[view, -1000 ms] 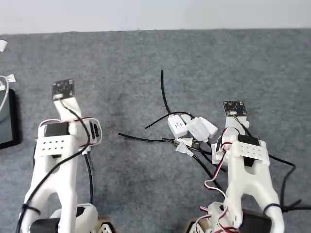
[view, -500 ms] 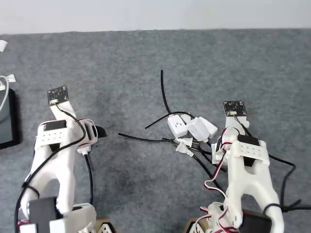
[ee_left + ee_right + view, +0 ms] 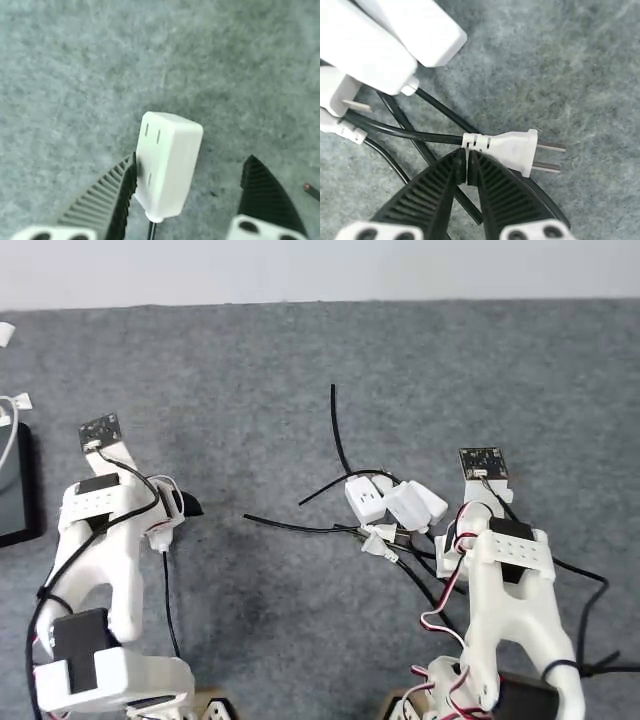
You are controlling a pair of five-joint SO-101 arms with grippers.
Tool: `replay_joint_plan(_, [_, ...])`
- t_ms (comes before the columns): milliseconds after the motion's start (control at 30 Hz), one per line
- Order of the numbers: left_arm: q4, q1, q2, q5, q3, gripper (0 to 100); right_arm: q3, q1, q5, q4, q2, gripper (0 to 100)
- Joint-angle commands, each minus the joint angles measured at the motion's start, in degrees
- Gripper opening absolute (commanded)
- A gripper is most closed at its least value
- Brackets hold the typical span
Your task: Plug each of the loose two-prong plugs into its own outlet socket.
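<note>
The grey carpet-like table top carries everything. My left claw is spread wide around a white rectangular plastic outlet socket. The socket touches one ribbed jaw and stands clear of the other, well apart from the tangle of black cords under my right arm. My right claw is pinched closed with nothing between its jaws, its tips at the cord-end collar of a white two-prong plug lying flat. The plug's long axis runs crosswise to those jaws, with its body and bare metal prongs just off to one side of the tips. I judge my right arm the nearer one. It has to open and shift along that axis to straddle the body.
</note>
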Motion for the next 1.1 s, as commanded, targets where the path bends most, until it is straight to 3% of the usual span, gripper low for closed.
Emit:
replay_joint_plan(0, [1.23, -0.18, -4.75, 0.18, -1.36, 32, -0.09, -0.31, 0.7, -0.75, -1.98, 1.2])
replay_joint_plan(433, [0.88, 6.33, -21.19, 0.18, 7.96, 32, -0.09, -0.48, 0.7, -0.84, -1.98, 1.2])
replay_joint_plan(567, [-1.14, 10.29, -20.66, 0.18, 11.56, 32, -0.09, -0.48, 0.79, -0.84, -1.98, 1.2])
replay_joint_plan(667, [-1.23, 9.49, -20.48, 0.18, 10.95, 32, -0.09, -0.48, 0.79, -0.84, -1.98, 1.2])
replay_joint_plan(833, [4.48, 2.46, -25.93, 0.18, 5.05, 31, -0.09, -0.48, 0.79, -0.84, -1.98, 1.2])
replay_joint_plan(933, [5.54, -0.62, -27.43, 0.26, 3.56, 22, -0.09, -0.48, 0.79, -0.84, -1.98, 1.2])
replay_joint_plan(1067, [5.27, -1.05, -22.24, 0.26, 2.59, 0, -0.09, -0.48, 0.79, -0.84, -1.98, 1.2])
